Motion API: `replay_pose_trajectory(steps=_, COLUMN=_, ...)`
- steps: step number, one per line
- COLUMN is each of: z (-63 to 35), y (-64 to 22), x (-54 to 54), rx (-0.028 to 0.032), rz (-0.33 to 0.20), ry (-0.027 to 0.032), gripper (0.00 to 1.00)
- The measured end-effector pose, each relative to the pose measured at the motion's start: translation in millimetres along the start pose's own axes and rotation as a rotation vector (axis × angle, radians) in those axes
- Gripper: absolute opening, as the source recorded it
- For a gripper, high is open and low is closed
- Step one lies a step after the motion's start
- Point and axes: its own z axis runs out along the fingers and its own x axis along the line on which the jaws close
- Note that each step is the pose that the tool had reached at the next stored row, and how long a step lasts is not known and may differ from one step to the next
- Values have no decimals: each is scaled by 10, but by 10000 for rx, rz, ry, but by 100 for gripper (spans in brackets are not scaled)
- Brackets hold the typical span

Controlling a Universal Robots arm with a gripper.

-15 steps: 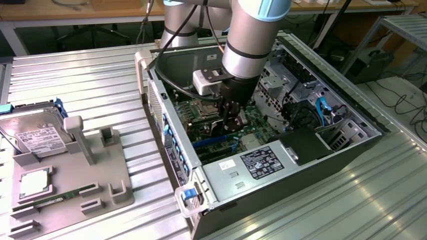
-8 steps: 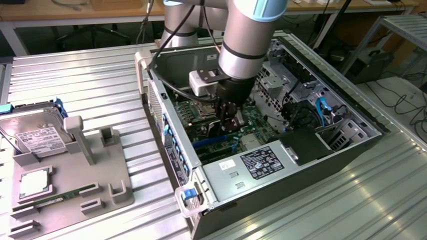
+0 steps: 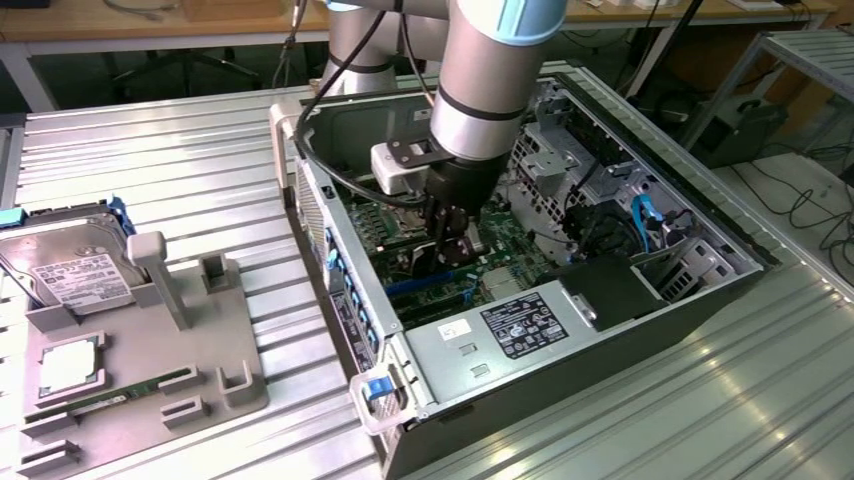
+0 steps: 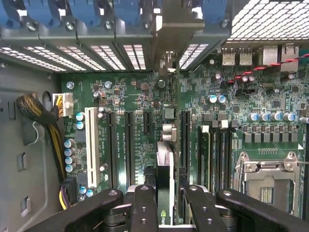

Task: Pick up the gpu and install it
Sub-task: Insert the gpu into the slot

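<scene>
On the counter [image 3: 174,150], far on the exterior view's left, the grey tray [image 3: 200,350] holds the hard drive [image 3: 67,262] and memory stick [image 3: 114,393] — then rightward the open computer case [image 3: 534,330], where the fingers [image 4: 145,208] grip the gpu [image 4: 165,188] edge-on above the motherboard [image 4: 145,96] — bracket toward the slot covers.

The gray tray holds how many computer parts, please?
3: a hard drive propped at the far end of the tray, a silver processor nearer, and a green memory stick beside it.
</scene>
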Motion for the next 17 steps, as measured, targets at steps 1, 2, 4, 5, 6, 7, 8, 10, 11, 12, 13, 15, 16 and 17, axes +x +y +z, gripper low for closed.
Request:
replay_pose_trajectory(steps=1, z=2, y=11, x=0, rx=0, rz=0, ry=0, gripper=27)
replay_pose_trajectory(steps=2, z=3, y=16, x=0, rx=-1, rz=0, ry=1, gripper=27)
replay_pose_trajectory(steps=4, z=3, y=18, x=0, rx=-1, rz=0, ry=1, gripper=27)
replay_pose_trajectory(steps=5, z=8, y=18, x=0, rx=-1, rz=0, ry=1, gripper=27)
replay_pose_trajectory(steps=6, z=9, y=18, x=0, rx=0, rz=0, ry=0, gripper=27)
replay_pose_trajectory(steps=7, z=9, y=18, x=0, rx=-1, rz=0, ry=1, gripper=27)
replay_pose_trajectory(steps=8, z=10, y=18, x=0, rx=0, rz=0, ry=1, gripper=27)
replay_pose_trajectory(steps=10, z=10, y=18, x=0, rx=0, rz=0, ry=1, gripper=27)
replay_pose_trajectory(steps=11, z=10, y=18, x=0, rx=-1, rz=0, ry=1, gripper=27)
replay_pose_trajectory(steps=12, z=10, y=18, x=0, rx=-1, rz=0, ry=1, gripper=27)
replay_pose_trajectory(steps=13, z=10, y=18, x=0, rx=0, rz=0, ry=1, gripper=27)
replay_pose_trajectory(steps=15, z=11, y=18, x=0, rx=-1, rz=0, ry=1, gripper=27)
replay_pose_trajectory(steps=16, z=10, y=18, x=0, rx=0, rz=0, ry=1, gripper=27)
replay_pose_trajectory(steps=17, z=11, y=18, x=0, rx=-44, rz=0, ry=1, gripper=27)
